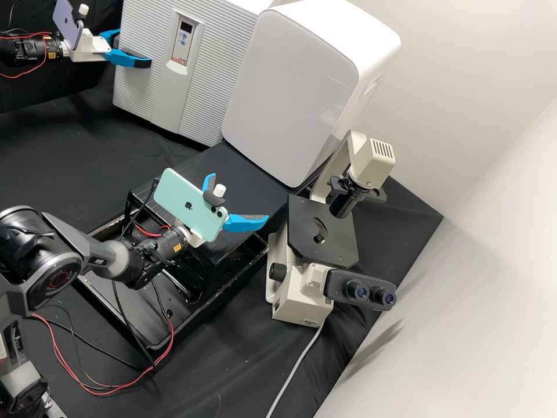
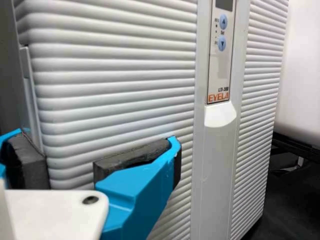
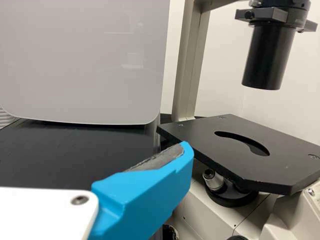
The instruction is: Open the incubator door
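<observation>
- Closest is the right arm [image 1: 46, 267], big and dark grey, at the near left.
- Its claw, the right claw [image 1: 239, 196], is in the middle, with its two blue fingers spread wide.
- A green phone [image 1: 180, 197] sits on the right claw.
- At the right is a cream microscope [image 1: 299, 299] with a flat black plate [image 1: 299, 232].
- A big white box [image 1: 284, 93] stands behind, at the far middle.
- Just left of that box is the incubator [image 1: 232, 4], at the far left. Its white, bumpy door [image 1: 142, 87] looks shut.
- The left claw [image 1: 133, 47] is at the door's left edge, its fingers apart. One is in front of the door. I cannot tell if they touch it.
- A purple phone [image 1: 65, 23] sits on the left claw.
</observation>
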### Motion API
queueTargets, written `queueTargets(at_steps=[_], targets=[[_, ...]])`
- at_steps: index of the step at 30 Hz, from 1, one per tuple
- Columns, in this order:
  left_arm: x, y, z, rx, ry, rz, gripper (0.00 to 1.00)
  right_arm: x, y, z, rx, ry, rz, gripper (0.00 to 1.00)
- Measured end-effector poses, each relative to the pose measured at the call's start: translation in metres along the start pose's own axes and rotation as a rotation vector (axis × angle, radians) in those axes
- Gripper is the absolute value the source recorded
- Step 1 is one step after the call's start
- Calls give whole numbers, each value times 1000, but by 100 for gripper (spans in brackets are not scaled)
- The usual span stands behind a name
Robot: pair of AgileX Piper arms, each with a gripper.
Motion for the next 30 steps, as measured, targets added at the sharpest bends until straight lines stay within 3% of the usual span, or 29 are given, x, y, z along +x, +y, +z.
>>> queueTargets(at_steps=[7, 30], targets=[[-3, 4, 10, -4, 25, -26, 0, 0, 0, 0, 0, 0, 0, 100], [-10, 6, 15, -10, 35, -36, 0, 0, 0, 0, 0, 0, 0, 100]])
